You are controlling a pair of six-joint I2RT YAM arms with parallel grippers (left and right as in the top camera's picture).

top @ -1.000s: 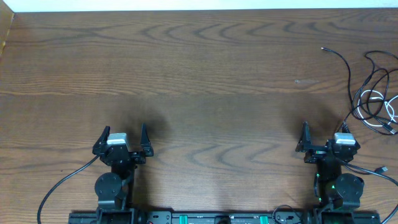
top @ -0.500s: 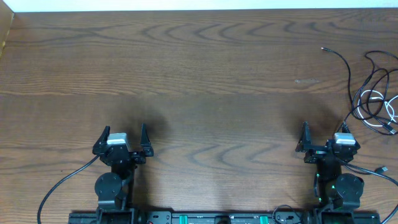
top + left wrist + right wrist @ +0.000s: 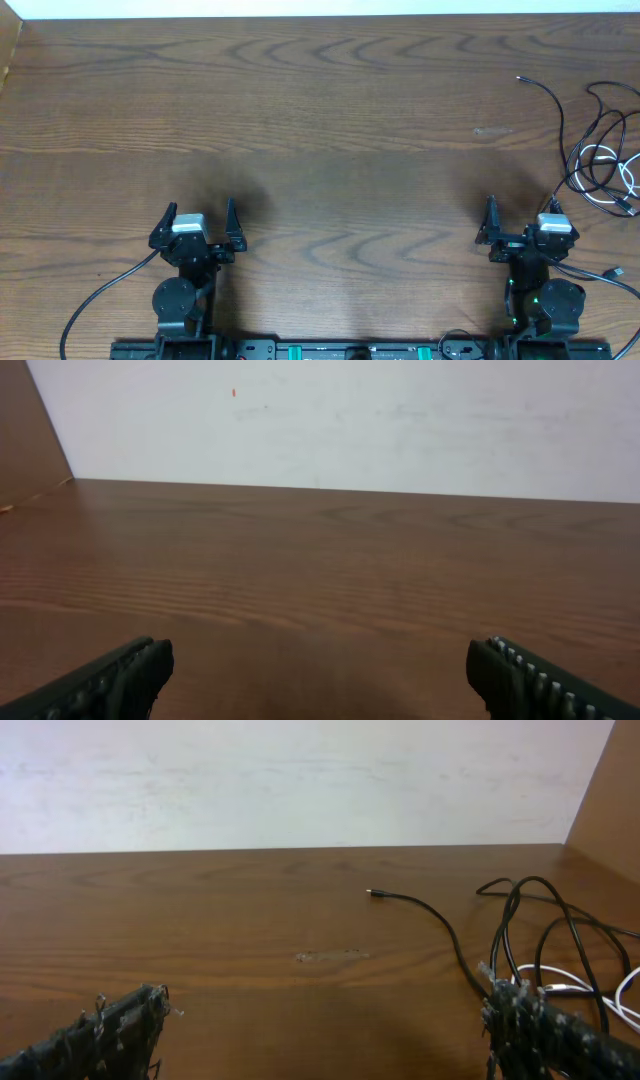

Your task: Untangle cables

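The cables (image 3: 598, 150) lie in a loose tangle at the table's far right edge, two black ones looped over a white one (image 3: 603, 176). One black end (image 3: 520, 78) trails out to the upper left. My right gripper (image 3: 522, 212) stands open just short of the tangle and to its left, touching nothing. In the right wrist view the black loops (image 3: 560, 935) and the white cord (image 3: 575, 988) lie ahead of my right finger, with the open gripper (image 3: 325, 1005) empty. My left gripper (image 3: 198, 212) is open at the near left, far from the cables; its wrist view shows the empty gripper (image 3: 318, 660) over bare wood.
A pale scuff (image 3: 492, 130) marks the wooden table (image 3: 320, 120) left of the cables. A thick black arm cable (image 3: 100, 295) curves off the left base. A white wall (image 3: 330, 410) runs along the far edge, with wooden side panels (image 3: 610, 800) at the corners.
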